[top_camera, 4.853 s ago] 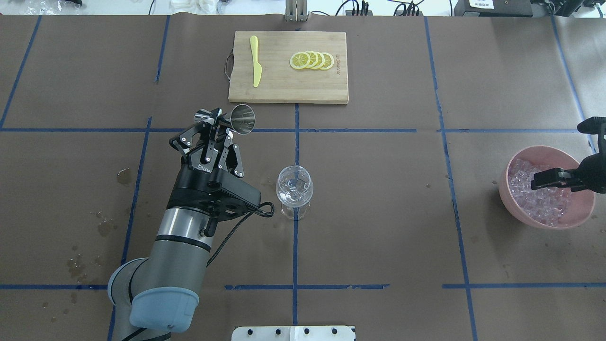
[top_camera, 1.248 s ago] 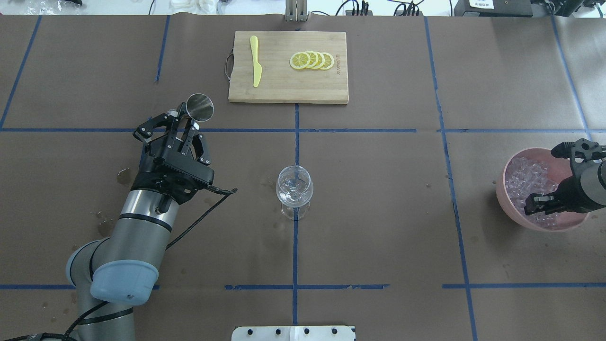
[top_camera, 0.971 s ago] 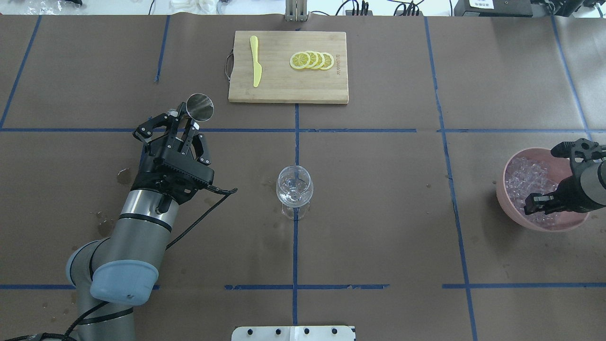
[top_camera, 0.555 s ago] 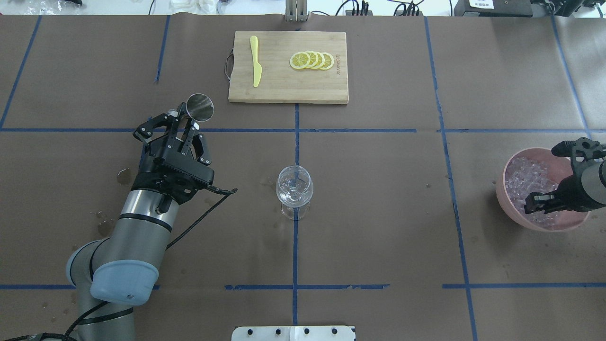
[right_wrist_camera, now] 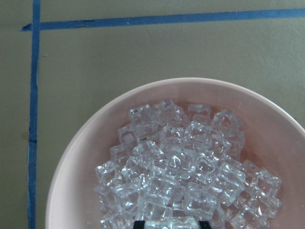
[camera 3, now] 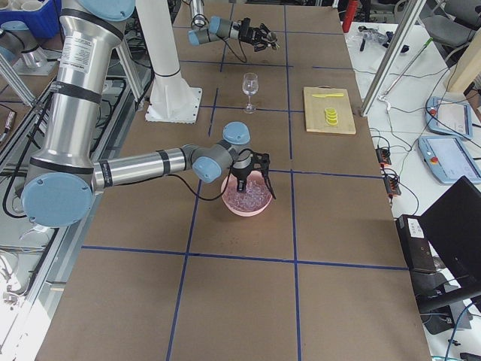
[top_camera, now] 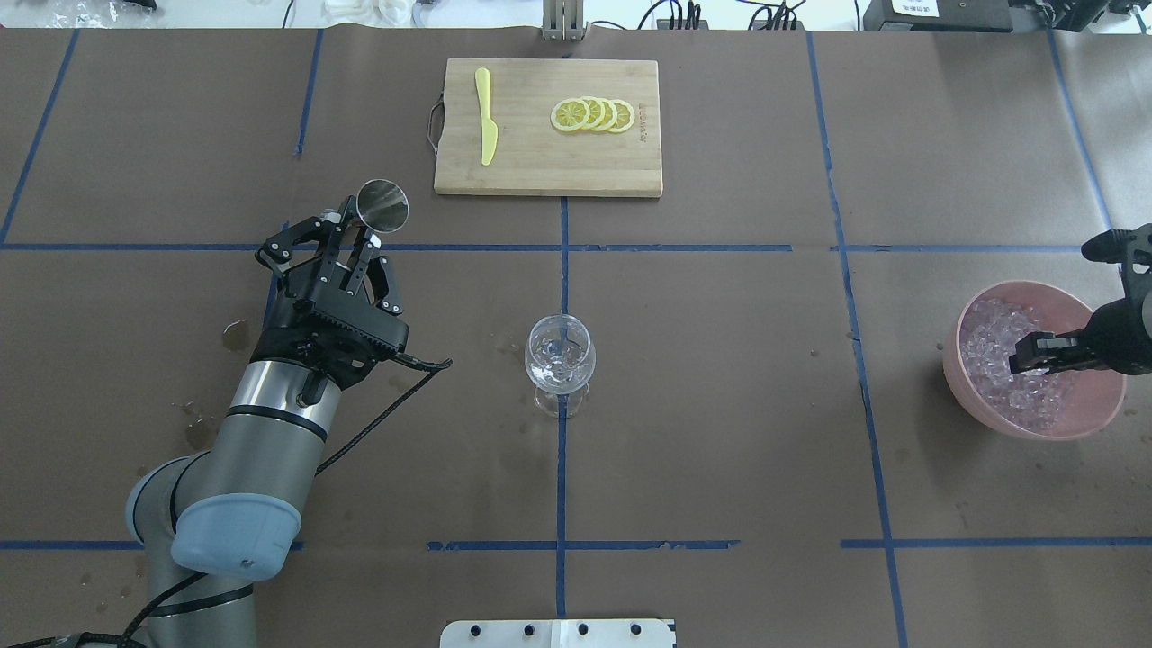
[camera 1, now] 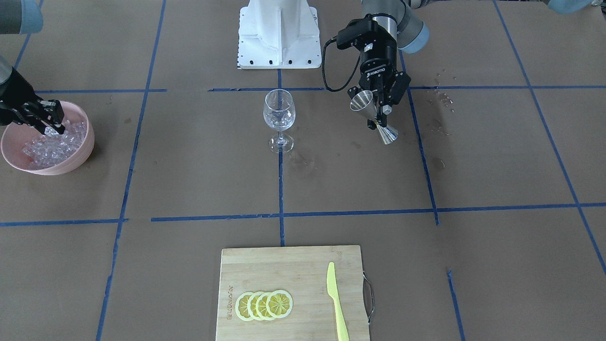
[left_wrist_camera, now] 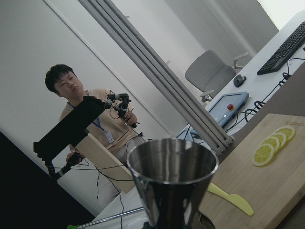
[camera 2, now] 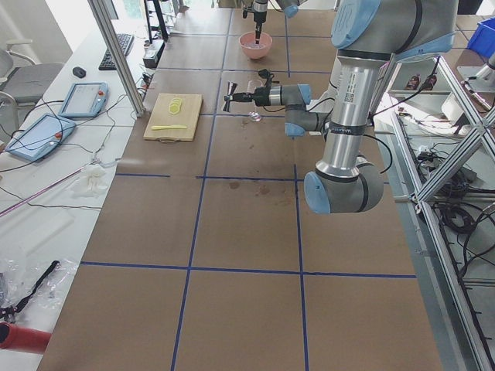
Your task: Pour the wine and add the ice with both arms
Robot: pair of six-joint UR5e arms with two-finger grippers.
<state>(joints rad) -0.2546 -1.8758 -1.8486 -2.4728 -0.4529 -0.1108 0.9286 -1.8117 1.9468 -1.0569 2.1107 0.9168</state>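
My left gripper (top_camera: pixel 355 232) is shut on a steel jigger (top_camera: pixel 382 205), held tilted above the table, left of a clear wine glass (top_camera: pixel 560 355). The jigger fills the bottom middle of the left wrist view (left_wrist_camera: pixel 171 186), and also shows in the front view (camera 1: pixel 374 116) in the same gripper (camera 1: pixel 378 110). A pink bowl (top_camera: pixel 1096 419) at the far right holds a heap of ice (top_camera: pixel 990 335). My right gripper (top_camera: pixel 1033 353) hangs over the bowl, fingers closed on one ice cube (camera 1: pixel 50 130). The right wrist view looks straight down on the ice (right_wrist_camera: pixel 181 162) and the bowl (right_wrist_camera: pixel 81 157).
A wooden cutting board (top_camera: pixel 549 166) at the far middle carries lemon slices (top_camera: pixel 594 114) and a yellow knife (top_camera: pixel 486 117). Wet spots (top_camera: pixel 236 335) lie left of my left arm. The white pedestal (camera 1: pixel 279 33) stands at the robot's side of the table.
The left arm swung the jigger left, away from the glass, then held still. The right gripper dipped into the ice and has now lifted out of the heap.
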